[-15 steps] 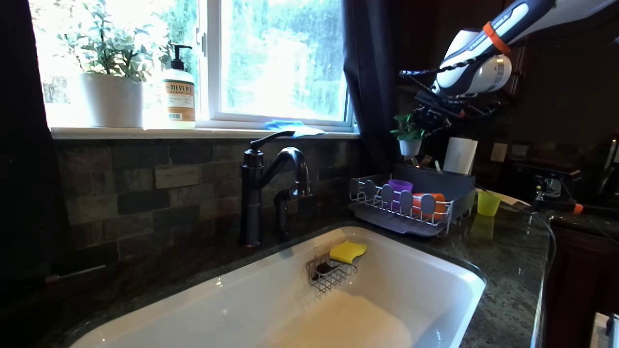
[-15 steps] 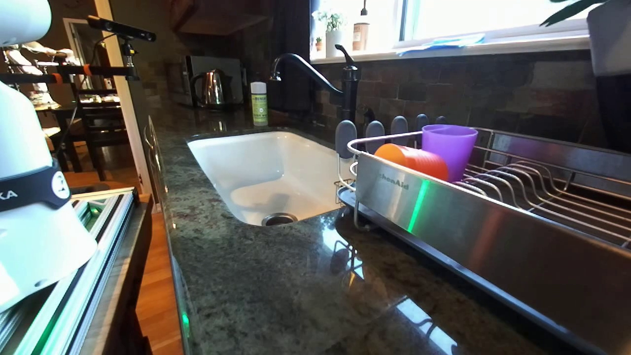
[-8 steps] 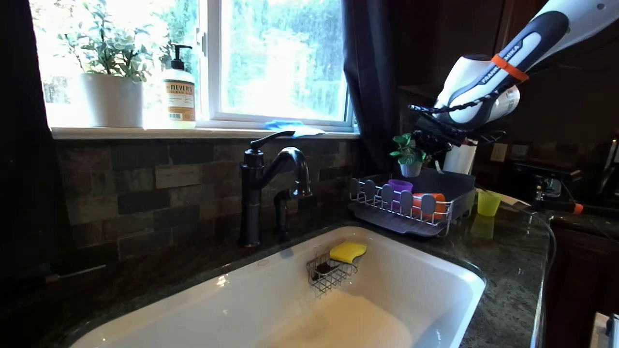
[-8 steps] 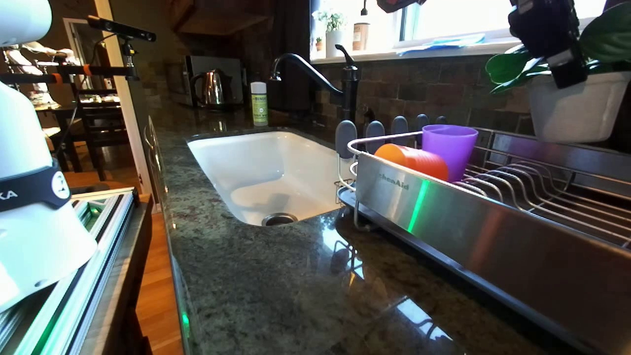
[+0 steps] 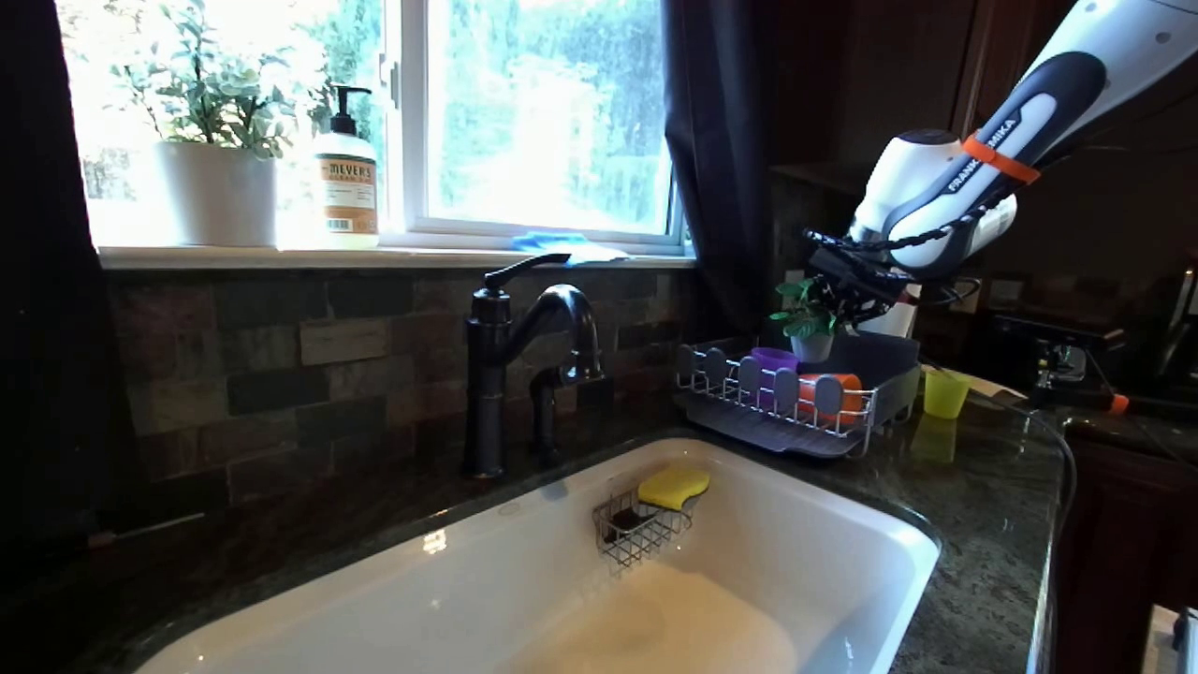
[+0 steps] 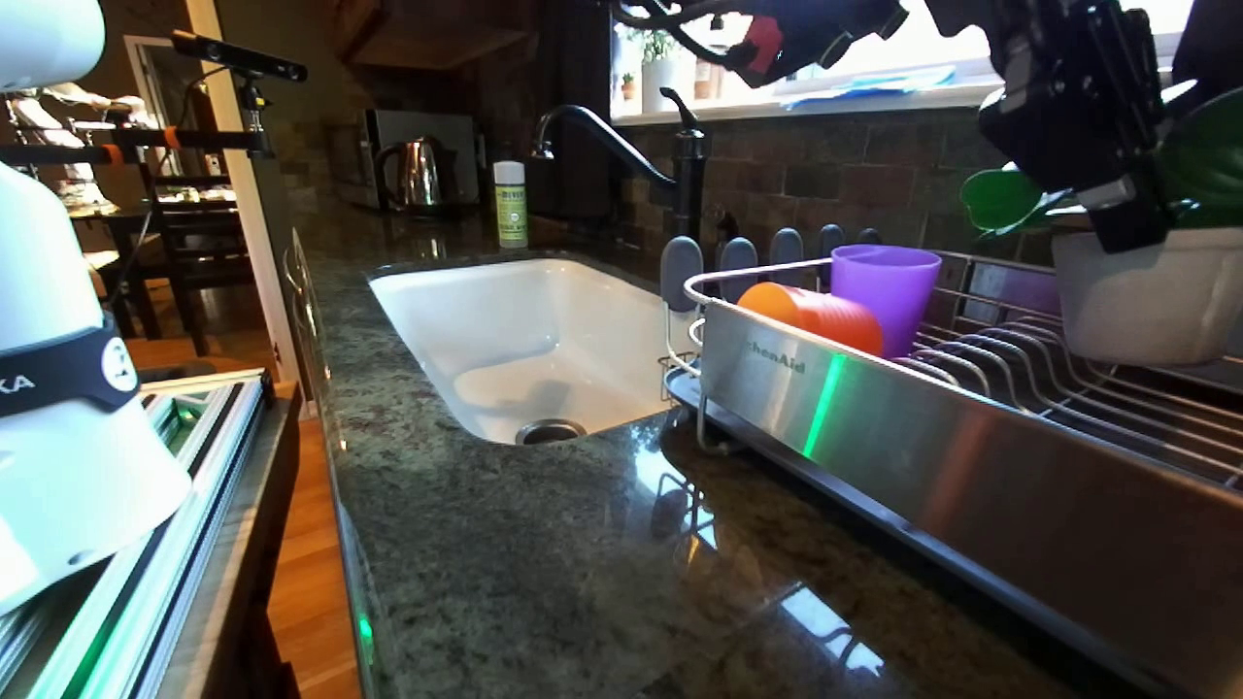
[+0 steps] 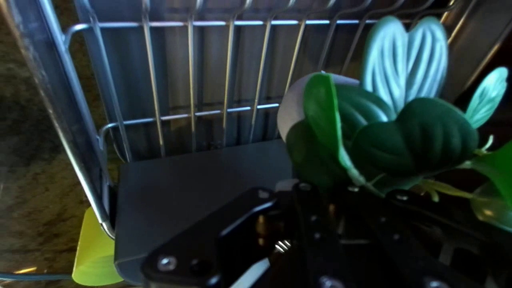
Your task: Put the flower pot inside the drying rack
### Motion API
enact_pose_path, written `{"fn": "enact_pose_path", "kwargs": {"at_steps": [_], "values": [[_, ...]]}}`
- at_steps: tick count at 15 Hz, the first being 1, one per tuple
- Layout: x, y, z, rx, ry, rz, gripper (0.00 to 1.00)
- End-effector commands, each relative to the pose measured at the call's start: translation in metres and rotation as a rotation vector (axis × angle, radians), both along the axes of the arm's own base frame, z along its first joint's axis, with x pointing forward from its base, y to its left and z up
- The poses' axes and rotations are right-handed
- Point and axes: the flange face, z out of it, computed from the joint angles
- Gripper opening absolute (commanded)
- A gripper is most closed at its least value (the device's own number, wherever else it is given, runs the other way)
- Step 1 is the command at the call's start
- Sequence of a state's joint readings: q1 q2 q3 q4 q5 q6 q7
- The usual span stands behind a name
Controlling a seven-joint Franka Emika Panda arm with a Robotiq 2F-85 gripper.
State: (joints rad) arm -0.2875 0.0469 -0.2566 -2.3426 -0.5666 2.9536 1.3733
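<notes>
The flower pot (image 6: 1151, 296) is held at its rim by the gripper (image 6: 1128, 218), whose fingers are closed on the pot's wall; one fingertip is seen over the outer side, while the other is hidden (much of the grip is covered by leaves (image 7: 412, 136) in the wrist view), so the exact gap between them cannot be told. The pot is seen nearly upright, low over the drying rack (image 6: 971, 456) and within the outline of its walls; whether the rack's wires are touched by its base cannot be told.

The rack is set on the dark counter (image 6: 515, 563), nearer the wall-side edge than the front edge. At the end next to the white sink (image 5: 449, 580), a purple cup (image 6: 889, 301) is stood upright in the rack, and beside it an orange cup (image 6: 811, 316) is laid on its side. Toward the counter's far corner, in an exterior view, a yellow-green cup (image 5: 946, 394) is placed just beside the rack. A yellow sponge (image 5: 673, 488) is rested on a wire caddy (image 5: 641, 540) inside the sink.
</notes>
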Motion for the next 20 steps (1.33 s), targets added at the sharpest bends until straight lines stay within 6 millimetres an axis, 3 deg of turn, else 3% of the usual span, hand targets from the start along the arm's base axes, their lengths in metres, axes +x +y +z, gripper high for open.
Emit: {"fn": "enact_pose_path", "kwargs": {"at_steps": [1, 14, 15, 16, 20], "values": [[-0.002, -0.002, -0.017, 0.036, -0.011, -0.055, 0.02], [0.001, -0.011, -0.042, 0.084, -0.004, -0.144, 0.02], [0.001, -0.011, -0.042, 0.086, -0.005, -0.151, 0.34], [0.002, -0.010, -0.041, 0.088, -0.009, -0.154, 0.35], [0.009, -0.001, -0.023, 0.089, -0.038, -0.144, 0.63]]}}
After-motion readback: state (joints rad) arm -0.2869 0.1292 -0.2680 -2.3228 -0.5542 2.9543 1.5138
